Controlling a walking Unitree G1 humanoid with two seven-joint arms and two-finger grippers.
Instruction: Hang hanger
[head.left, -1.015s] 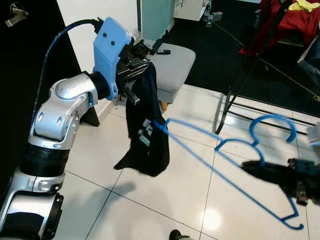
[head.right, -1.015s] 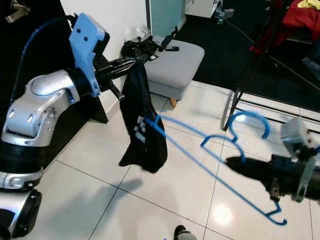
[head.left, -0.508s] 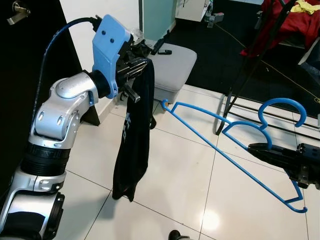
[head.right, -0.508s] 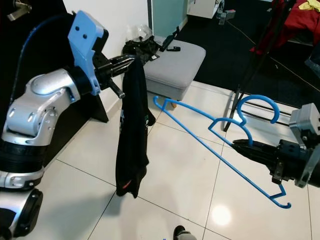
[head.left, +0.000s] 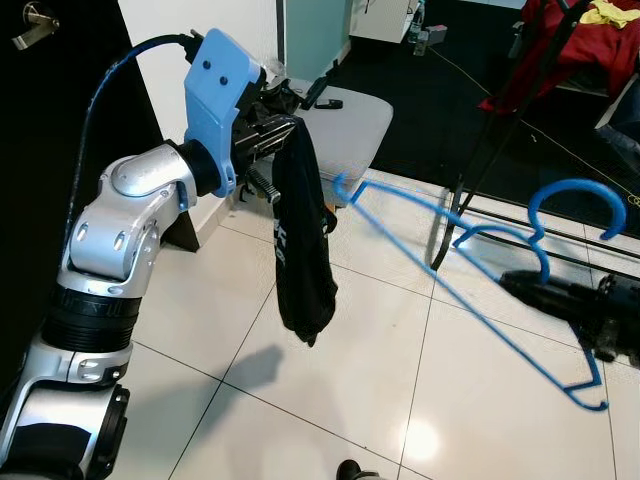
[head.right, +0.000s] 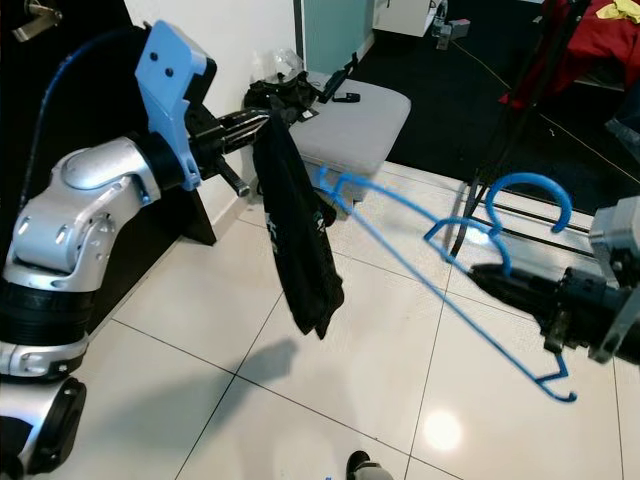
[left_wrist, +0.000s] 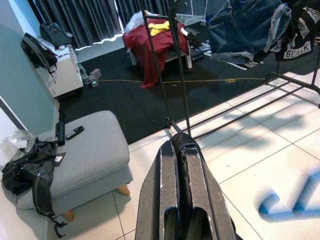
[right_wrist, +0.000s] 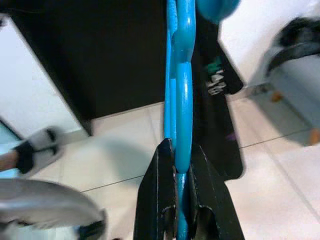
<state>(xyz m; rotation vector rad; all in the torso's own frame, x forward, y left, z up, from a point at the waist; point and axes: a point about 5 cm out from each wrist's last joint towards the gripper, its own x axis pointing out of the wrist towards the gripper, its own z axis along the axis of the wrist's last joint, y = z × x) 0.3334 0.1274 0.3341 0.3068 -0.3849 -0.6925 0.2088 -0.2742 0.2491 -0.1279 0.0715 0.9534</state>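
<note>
Seemingly plastic, blue hanger (head.left: 470, 290), hook upward.

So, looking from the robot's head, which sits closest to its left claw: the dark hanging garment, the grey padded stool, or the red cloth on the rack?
1. Dark hanging garment: held in the left claw itself.
2. Grey padded stool: just beyond the claw.
3. Red cloth on the rack: far across the room, to the right.

White tiled floor (head.left: 330, 390), grey ottoman (head.left: 345, 125), dark carpet (head.left: 440, 110).
</note>
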